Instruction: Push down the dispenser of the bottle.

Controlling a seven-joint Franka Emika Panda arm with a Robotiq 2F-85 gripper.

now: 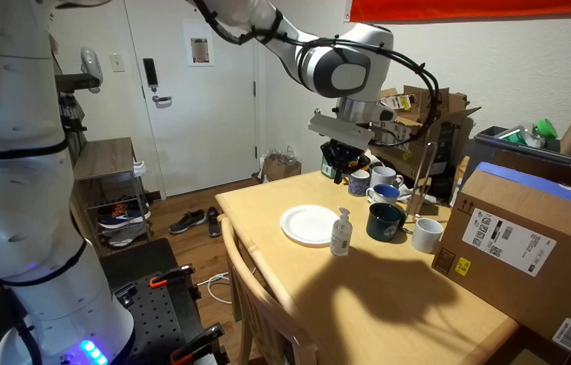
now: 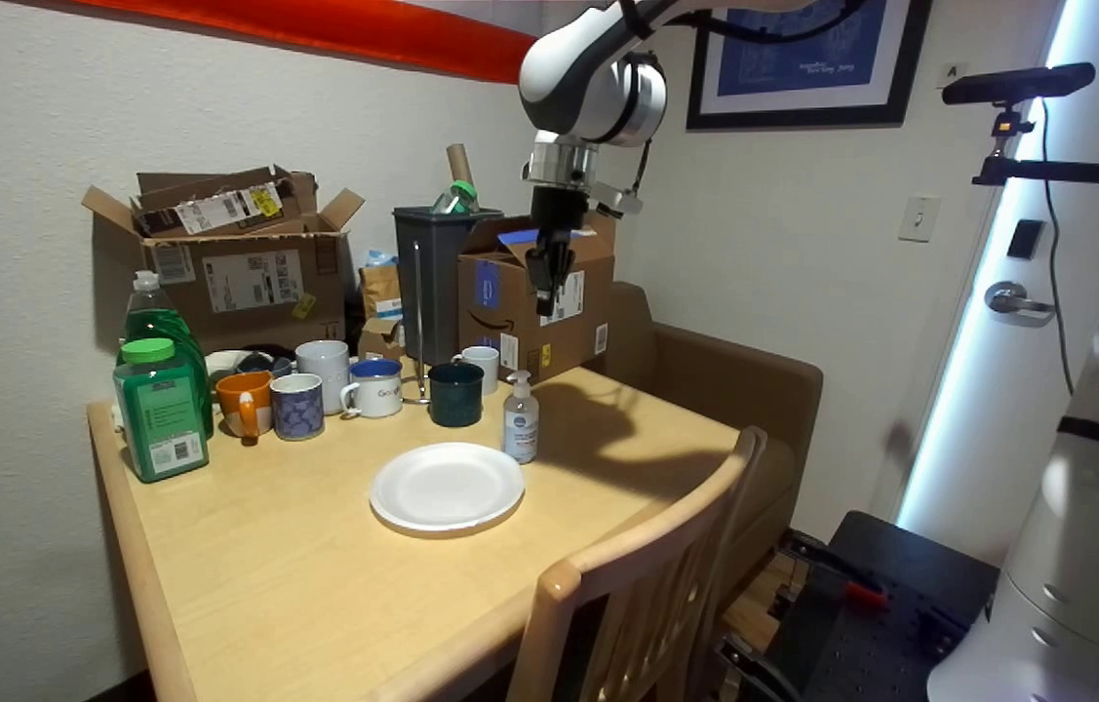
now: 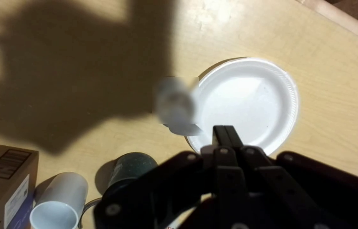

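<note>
A small clear bottle (image 1: 340,238) with a white pump dispenser (image 1: 344,213) stands upright on the table beside the white plate (image 1: 299,232). The bottle (image 2: 521,429) and its dispenser (image 2: 518,380) also show in an exterior view. In the wrist view the bottle (image 3: 175,103) is blurred, seen from above, left of the fingertips. My gripper (image 1: 338,177) is in the air, above the tabletop and apart from the bottle; it also shows in an exterior view (image 2: 545,304). In the wrist view the gripper's fingertips (image 3: 225,128) are together with nothing between them, over the plate (image 3: 245,105).
A dark green mug (image 1: 382,223), a white mug (image 1: 426,235) and several other mugs stand near the bottle. A large cardboard box (image 1: 528,253) lies on the table's side. Green bottles (image 2: 164,409) stand at a table corner. A wooden chair (image 2: 637,565) is at the edge.
</note>
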